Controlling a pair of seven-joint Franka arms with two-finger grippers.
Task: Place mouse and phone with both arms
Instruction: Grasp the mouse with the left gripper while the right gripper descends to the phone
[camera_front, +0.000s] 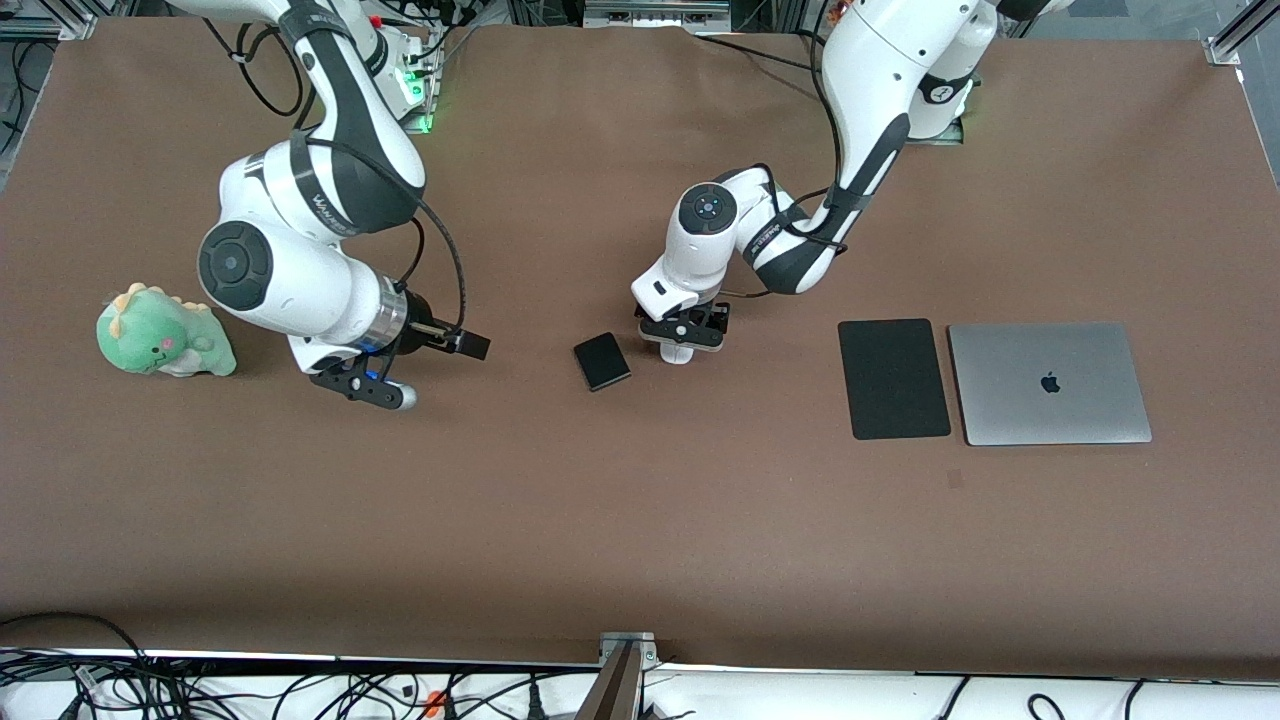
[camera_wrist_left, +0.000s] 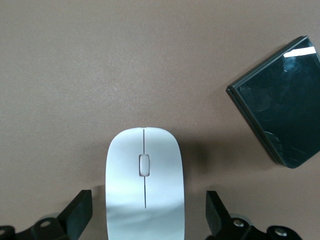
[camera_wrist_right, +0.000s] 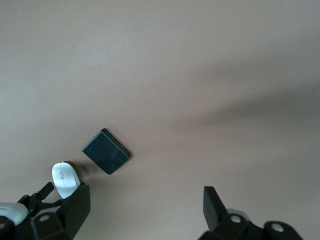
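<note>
Left gripper (camera_front: 682, 340) low over the mouse (camera_wrist_left: 144, 184), jaws released astride it, phone (camera_front: 602, 361) just beside, right gripper (camera_front: 385, 385) waiting, jaws released, over bare bench (camera_front: 640, 520) at the phone's nine o'clock.

Mouse (camera_front: 679, 352) mostly hidden under left hand (camera_front: 684, 325) in front view.

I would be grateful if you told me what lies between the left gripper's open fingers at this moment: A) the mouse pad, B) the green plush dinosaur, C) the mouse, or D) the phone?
C: the left wrist view shows the left gripper open, its fingers on either side of the white mouse without touching it, while the phone lies beside it on the table.
</note>
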